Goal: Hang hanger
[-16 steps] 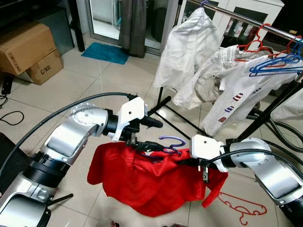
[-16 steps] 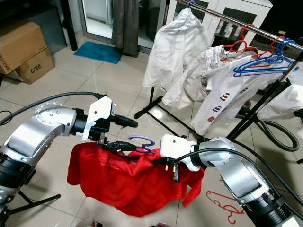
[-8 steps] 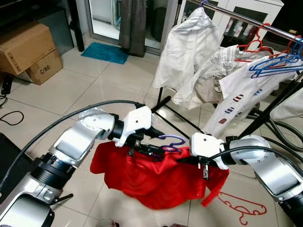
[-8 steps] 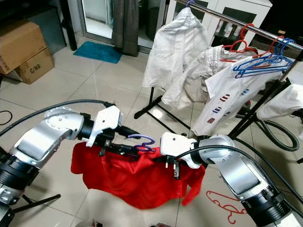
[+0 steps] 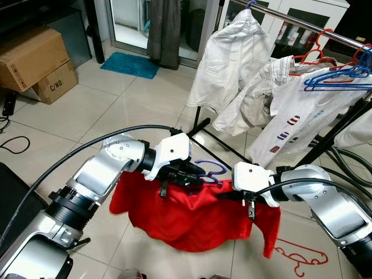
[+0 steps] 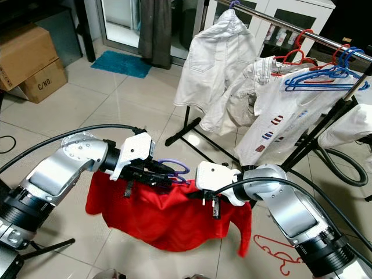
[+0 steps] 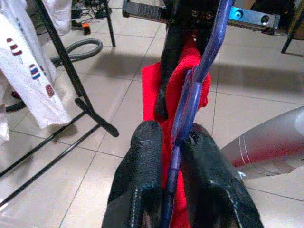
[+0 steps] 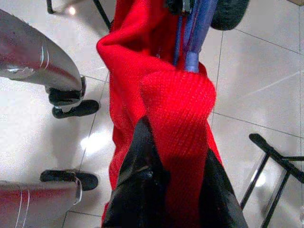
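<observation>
While the left gripper (image 7: 173, 147) is pinching the purple hanger (image 5: 210, 170) near its hook and the right gripper (image 8: 173, 164) is clamping the red shirt (image 5: 192, 212), both are hovering low beside the clothes rail (image 5: 302, 24); uneven lifting could be sliding the shirt off.

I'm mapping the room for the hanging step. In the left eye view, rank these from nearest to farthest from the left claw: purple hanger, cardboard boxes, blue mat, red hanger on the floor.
1. Purple hanger: in the left claw.
2. Red hanger on the floor: lower right.
3. Blue mat: ahead, by the door.
4. Cardboard boxes: far left.
</observation>
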{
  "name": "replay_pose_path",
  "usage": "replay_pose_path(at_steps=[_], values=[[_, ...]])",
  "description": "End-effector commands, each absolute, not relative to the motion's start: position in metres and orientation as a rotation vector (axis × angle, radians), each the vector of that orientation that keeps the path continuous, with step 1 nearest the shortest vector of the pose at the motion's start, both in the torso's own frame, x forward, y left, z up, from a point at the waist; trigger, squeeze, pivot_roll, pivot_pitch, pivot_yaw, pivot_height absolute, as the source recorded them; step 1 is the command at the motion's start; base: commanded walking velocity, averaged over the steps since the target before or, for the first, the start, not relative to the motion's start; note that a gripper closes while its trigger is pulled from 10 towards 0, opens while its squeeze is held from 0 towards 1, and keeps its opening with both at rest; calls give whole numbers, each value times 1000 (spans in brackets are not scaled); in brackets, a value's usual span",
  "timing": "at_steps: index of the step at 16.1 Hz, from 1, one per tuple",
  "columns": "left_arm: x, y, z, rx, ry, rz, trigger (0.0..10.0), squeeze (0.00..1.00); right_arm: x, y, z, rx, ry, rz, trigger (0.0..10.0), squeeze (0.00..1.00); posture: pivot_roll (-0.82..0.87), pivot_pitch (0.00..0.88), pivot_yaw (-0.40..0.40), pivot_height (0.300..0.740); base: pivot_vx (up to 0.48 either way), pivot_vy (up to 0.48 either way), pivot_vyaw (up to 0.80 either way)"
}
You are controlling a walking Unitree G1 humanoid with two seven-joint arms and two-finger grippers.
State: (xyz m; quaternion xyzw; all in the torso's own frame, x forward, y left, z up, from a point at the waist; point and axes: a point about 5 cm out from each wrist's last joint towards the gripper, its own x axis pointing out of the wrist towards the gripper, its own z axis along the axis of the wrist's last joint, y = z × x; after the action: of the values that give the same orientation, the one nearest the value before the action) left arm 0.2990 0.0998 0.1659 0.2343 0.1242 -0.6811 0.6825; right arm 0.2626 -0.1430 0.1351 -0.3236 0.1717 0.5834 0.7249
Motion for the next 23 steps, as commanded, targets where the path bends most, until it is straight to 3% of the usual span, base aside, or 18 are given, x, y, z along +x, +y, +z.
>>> replay_pose_path(at_steps=[1,10,11,12,23], values=[[301,95,170,558,259,-1538,0,0,265,-140,142,-737,353,1310,10000,0,32,45,-69,740,0,0,0],[306,97,161,544,288,-1502,0,0,264,-138,151,-702,334,1336,10000,0,18,40,-69,740,0,0,0],[307,99,162,533,279,-1488,0,0,264,-138,152,-687,333,1333,10000,369,18,40,-69,740,0,0,0],[308,102,165,515,257,-1462,0,0,264,-138,155,-668,324,1329,10000,1000,17,38,-69,740,0,0,0],[312,132,168,522,281,-1388,0,0,257,-156,182,-621,257,1365,10000,1000,21,37,-70,740,0,0,0]])
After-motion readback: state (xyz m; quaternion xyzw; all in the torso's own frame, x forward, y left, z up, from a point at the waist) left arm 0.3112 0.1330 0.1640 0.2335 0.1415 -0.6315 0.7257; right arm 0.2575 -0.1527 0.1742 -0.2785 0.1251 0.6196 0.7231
